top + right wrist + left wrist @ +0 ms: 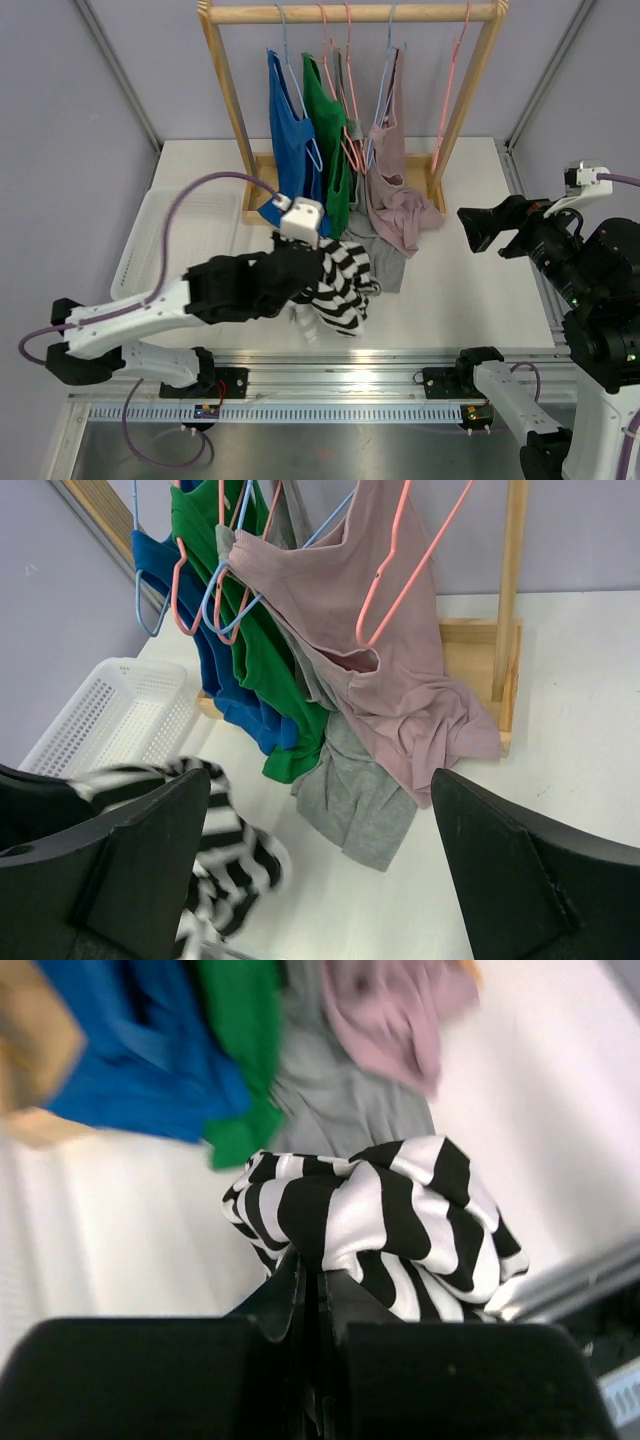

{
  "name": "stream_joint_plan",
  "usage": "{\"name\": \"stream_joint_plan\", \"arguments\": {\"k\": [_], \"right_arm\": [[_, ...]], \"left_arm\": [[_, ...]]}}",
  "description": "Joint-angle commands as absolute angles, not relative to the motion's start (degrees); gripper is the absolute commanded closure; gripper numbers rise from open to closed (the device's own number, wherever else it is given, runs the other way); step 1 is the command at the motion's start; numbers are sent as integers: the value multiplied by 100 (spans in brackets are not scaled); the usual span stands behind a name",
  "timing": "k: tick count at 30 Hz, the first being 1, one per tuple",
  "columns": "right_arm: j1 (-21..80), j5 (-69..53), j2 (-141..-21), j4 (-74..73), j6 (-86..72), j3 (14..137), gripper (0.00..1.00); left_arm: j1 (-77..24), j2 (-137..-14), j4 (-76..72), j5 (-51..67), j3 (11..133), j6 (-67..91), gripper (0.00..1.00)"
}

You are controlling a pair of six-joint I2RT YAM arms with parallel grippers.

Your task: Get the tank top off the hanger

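Observation:
A black-and-white striped tank top [342,285] hangs bunched from my left gripper [300,272], high above the table in front of the rack. In the left wrist view the jaws of the left gripper [310,1265] are pressed together on a fold of the striped tank top [390,1210]. The striped cloth [215,850] also shows blurred at the lower left of the right wrist view. A bare pink hanger [453,75] hangs at the right end of the rod. My right gripper [482,228] stands open to the right of the rack, its jaws [320,775] wide apart and holding nothing.
The wooden rack [350,12] at the back carries blue [290,130], green [325,120], grey [378,252] and mauve [398,190] tops on hangers, their hems lying on the table. A white mesh basket [160,235] sits at the left.

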State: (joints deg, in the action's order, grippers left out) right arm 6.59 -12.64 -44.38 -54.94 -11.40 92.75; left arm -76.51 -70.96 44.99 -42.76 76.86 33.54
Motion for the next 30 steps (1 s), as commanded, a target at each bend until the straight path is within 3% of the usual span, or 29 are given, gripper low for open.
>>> {"name": "stream_joint_plan", "arguments": {"k": [1,4,11,17,20,25,28,30], "right_arm": [[659,-1186,-4588,-5081,-1230,9246,0],[659,-1283,-4640,-4975,-1318,9220,0],[659,-1485,-4772,-4764,-1389,9281,1],[659,-1907,-5071,-4228,-1468,9088,1],[659,-2187,-5317,-3965,-1591,9062,1],[659,-3056,-5764,-3077,-2143,9086,1],[668,-3199,-6388,-2962,-2547,9551,0],[668,-3138,-6852,-2953,-2610,9816,1]], "left_arm": [[-7542,-6733,5930,-6010,8348,3682,100],[-6902,-6584,6897,-6232,8893,3736,100],[-3680,-6030,6311,-5459,9219,2279,100],[-982,-6389,5740,-3520,9668,1565,100],[-170,-6890,5739,-2972,9765,1538,100],[228,-7303,5599,-2285,9431,1617,100],[298,-7479,5581,-2294,9212,1635,89],[360,-7567,5616,-2224,9106,1687,68]]}}
